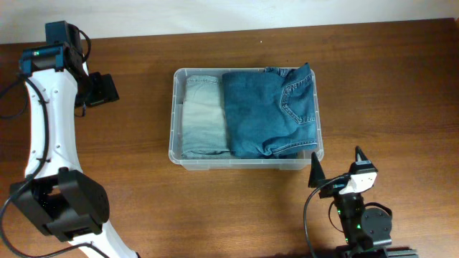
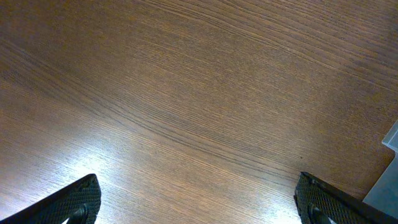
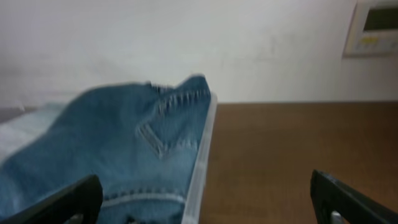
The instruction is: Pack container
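The clear plastic container [image 1: 174, 115] sits mid-table. Inside lie folded light-wash jeans [image 1: 203, 115] on the left and darker blue jeans [image 1: 269, 111] on the right, bulging over the right rim. My left gripper [image 1: 100, 89] is open and empty, well left of the container over bare wood; in the left wrist view [image 2: 198, 205] only wood lies between its fingers, with a container corner [image 2: 387, 180] at the right edge. My right gripper [image 1: 337, 166] is open and empty, near the container's front right corner; the right wrist view [image 3: 205, 199] shows the dark jeans [image 3: 124, 143] and the container rim [image 3: 202, 162].
The brown wooden table [image 1: 387, 93] extends around the container. A pale wall [image 3: 186, 43] stands behind it, with a white wall panel [image 3: 373, 28] at the upper right. My left arm's white links [image 1: 46, 129] run down the left side.
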Controlling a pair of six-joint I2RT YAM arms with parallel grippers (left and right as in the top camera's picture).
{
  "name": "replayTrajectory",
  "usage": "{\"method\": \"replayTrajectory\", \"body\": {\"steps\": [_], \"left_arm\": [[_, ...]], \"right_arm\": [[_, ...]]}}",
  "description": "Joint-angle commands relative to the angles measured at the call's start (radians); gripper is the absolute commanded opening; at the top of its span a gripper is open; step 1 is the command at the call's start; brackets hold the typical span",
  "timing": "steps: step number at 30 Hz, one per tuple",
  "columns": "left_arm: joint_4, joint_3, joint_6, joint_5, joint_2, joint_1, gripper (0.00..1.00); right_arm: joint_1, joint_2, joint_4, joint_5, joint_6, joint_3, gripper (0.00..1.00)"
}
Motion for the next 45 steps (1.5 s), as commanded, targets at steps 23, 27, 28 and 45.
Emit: {"method": "replayTrajectory", "body": {"steps": [23, 27, 28, 45], "left_arm": [[-0.001, 0.013, 0.002, -0.007, -0.024, -0.001, 0.99], [-0.001, 0.013, 0.002, -0.007, -0.024, -0.001, 0.99], [-0.001, 0.013, 0.002, -0.007, -0.024, -0.001, 0.99], [-0.001, 0.013, 0.002, -0.007, -0.024, -0.002, 0.99]], "right_arm": [[-0.008, -0.01, -0.05, 0.015, -0.104, -0.014, 0.99], [-0.008, -0.01, -0.05, 0.015, -0.104, -0.014, 0.99], [-0.008, -0.011, -0.05, 0.015, -0.104, -0.014, 0.99], [-0.008, -0.01, -0.05, 0.015, -0.104, -0.014, 0.99]]}}
